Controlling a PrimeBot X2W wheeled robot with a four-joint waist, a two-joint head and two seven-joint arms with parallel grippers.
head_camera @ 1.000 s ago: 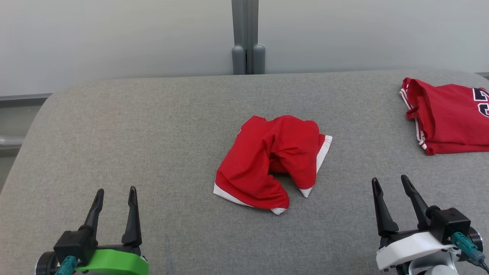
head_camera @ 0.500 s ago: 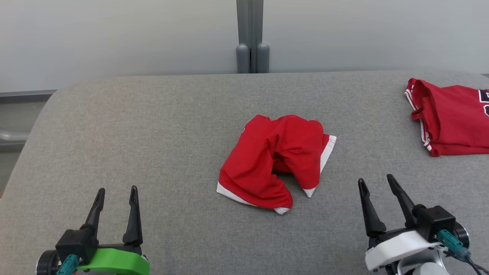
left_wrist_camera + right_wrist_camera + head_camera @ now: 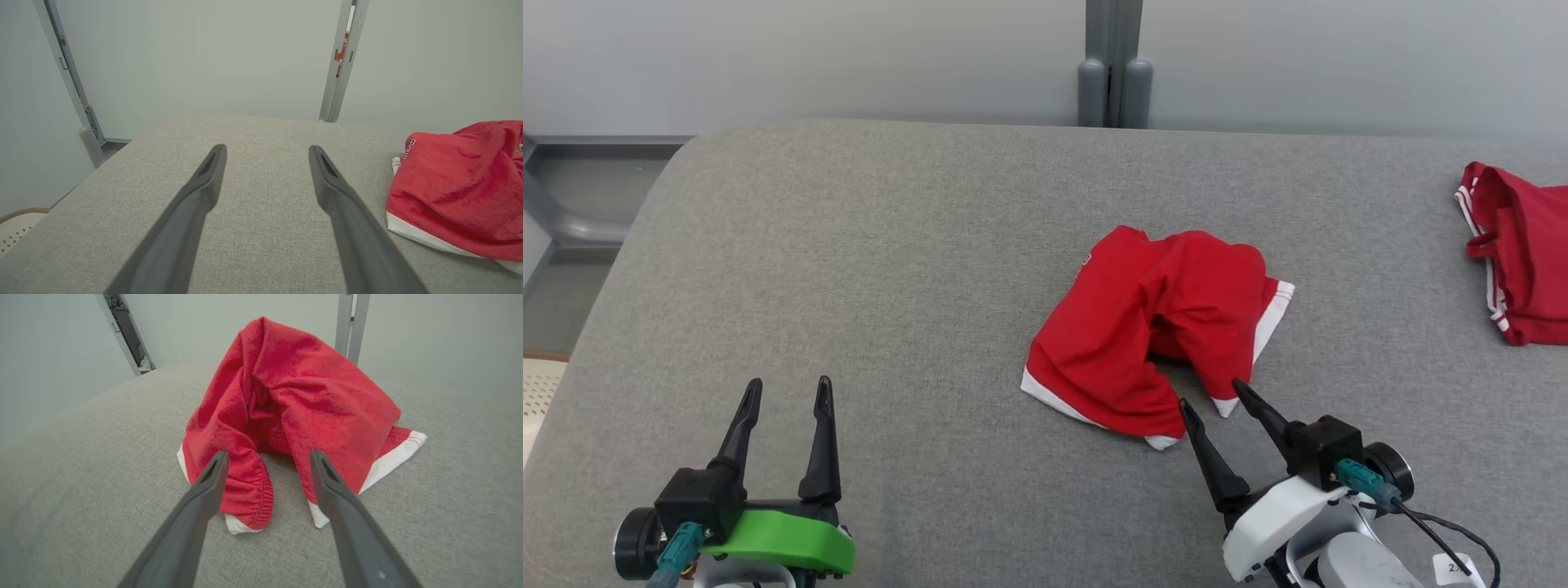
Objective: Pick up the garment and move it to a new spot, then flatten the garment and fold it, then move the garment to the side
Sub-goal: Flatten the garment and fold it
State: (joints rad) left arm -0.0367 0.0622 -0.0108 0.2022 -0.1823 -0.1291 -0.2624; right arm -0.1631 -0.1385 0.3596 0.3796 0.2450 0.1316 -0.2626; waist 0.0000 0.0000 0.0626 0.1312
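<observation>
Our right claw [image 3: 1209,393], in the head view, has its two fingers spread with nothing between them, tips right at the near edge of the garment [image 3: 1152,335], a crumpled pair of red shorts with white hems lying on the grey counter [image 3: 890,245]. Our left claw [image 3: 790,381], likewise spread and empty, sits well to the left of the garment, and a second red piece [image 3: 1523,278] lies well to the garment's right, apart from it. We judge the step in hand to be the first pick-up, so we should take the garment alone and keep clear of that other piece. From the left wrist, the left claw [image 3: 267,149] points over bare cloth with the garment [image 3: 453,183] off to one side, so we would need to swing that arm toward the garment before it can help. From the right wrist, the right claw [image 3: 269,454] straddles the garment's near side, one finger by the gathered fold [image 3: 259,486] and the other by a white-hemmed corner [image 3: 315,514], with bare counter between them. To grip well, we think we should shift onto one of those folds rather than close on the gap. We should then go low enough to catch a thick bunch of cloth, pinch firmly, and lift slowly so the garment hangs free without slipping.
</observation>
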